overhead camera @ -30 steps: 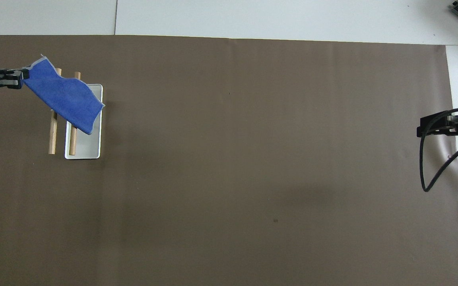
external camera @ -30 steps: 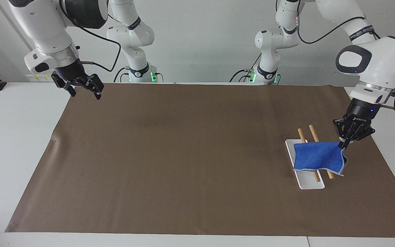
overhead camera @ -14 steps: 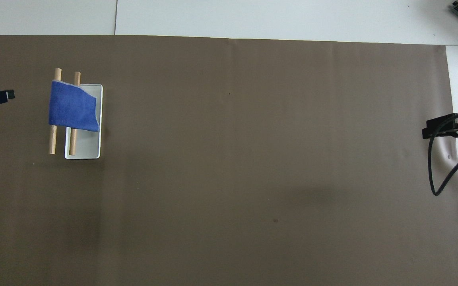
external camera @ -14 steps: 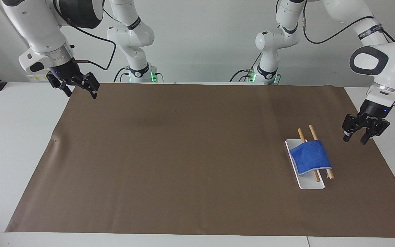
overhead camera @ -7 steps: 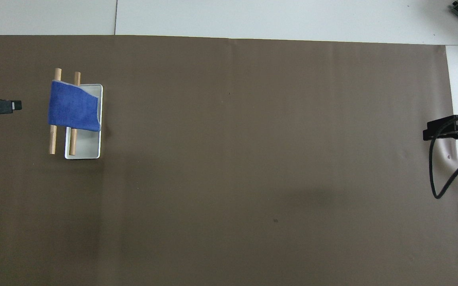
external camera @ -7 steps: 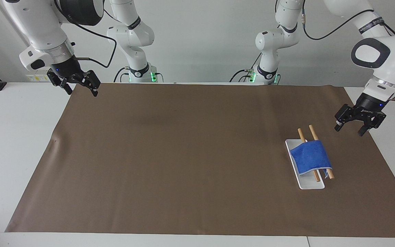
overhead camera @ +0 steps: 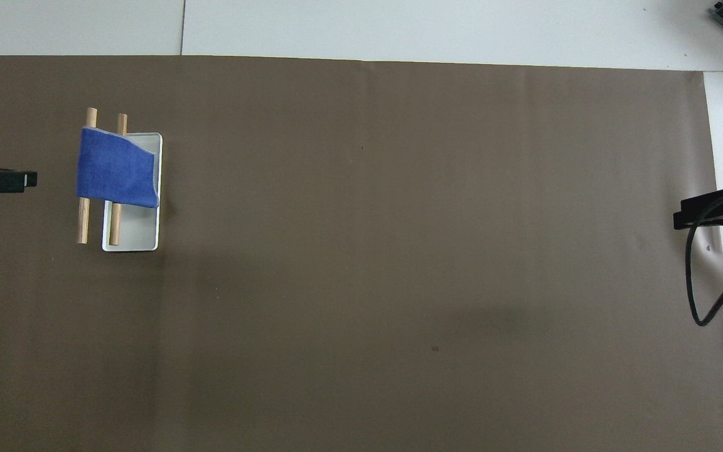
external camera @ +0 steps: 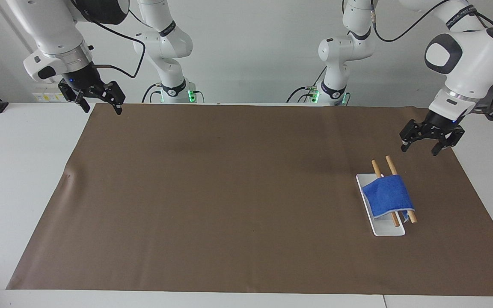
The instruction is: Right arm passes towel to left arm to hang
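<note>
A plain white wall backs the bench [external camera: 15,179], which carries a brown mat [external camera: 229,192]. The towel [external camera: 387,196] lies draped over the two rods of the rack [external camera: 385,231] at the left arm's end. The left end effector [external camera: 425,145], open and empty, hangs over the mat beside the rack. The right end effector [external camera: 101,102], also open and empty, waits well apart over the mat's side edge at the right arm's end. The towel looks hung.

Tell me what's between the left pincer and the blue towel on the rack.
Nothing: the facing view shows only bare brown mat between the open left pincer, raised over the mat, and the towel draped over the rods.
</note>
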{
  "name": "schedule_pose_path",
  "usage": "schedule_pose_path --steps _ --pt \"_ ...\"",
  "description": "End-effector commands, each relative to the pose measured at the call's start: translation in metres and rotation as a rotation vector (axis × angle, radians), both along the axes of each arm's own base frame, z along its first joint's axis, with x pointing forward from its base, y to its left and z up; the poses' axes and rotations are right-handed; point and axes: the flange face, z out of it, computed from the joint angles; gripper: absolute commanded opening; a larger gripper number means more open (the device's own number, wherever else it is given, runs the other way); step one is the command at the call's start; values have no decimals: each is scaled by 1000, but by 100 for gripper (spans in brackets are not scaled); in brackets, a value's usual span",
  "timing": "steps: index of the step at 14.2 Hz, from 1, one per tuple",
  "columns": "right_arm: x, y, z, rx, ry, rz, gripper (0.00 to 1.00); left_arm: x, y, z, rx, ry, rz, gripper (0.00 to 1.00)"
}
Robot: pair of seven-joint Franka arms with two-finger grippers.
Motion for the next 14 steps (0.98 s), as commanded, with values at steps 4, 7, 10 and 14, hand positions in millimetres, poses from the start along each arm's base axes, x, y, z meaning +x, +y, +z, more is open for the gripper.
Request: schedule_pose_path --steps 4,7,10,14 --pt "-7 0 -1 24 4 22 100 -18 -53 40 40 131 80 100" --pt "-7 0 -1 24 4 22 100 -12 -61 62 112 124 51 100" --pt "-7 0 -1 24 6 22 100 -9 -64 79 104 146 52 100" --pt "-7 0 -1 24 6 22 100 -10 -70 80 98 130 42 100"
